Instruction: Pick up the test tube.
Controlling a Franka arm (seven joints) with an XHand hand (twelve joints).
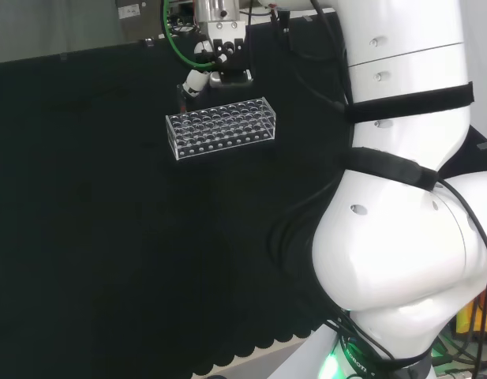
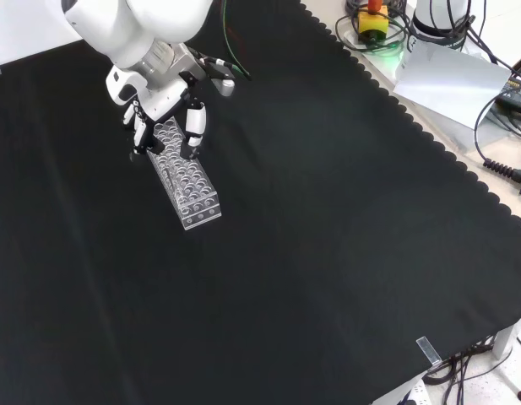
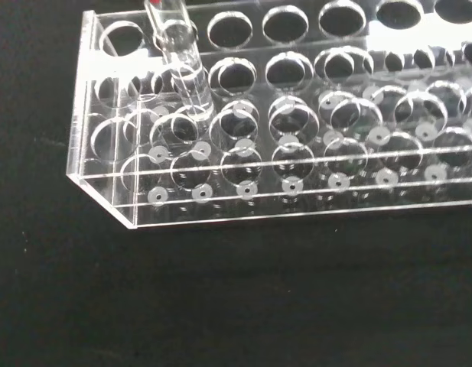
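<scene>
Test tube point(image 3: 183, 73), a clear slim cylinder, stands in the clear perforated rack point(image 3: 297, 191); hand point(image 2: 171, 101) fingers hang spread above it.

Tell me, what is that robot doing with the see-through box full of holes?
The box is a clear test tube rack on the black cloth. The robot's hand is over one end of it, fingers pointing down around that end. The wrist view shows one test tube standing in a hole near the rack's corner. Whether the fingers are touching the tube can't be made out, so it looks like the robot is about to pull it out.
</scene>
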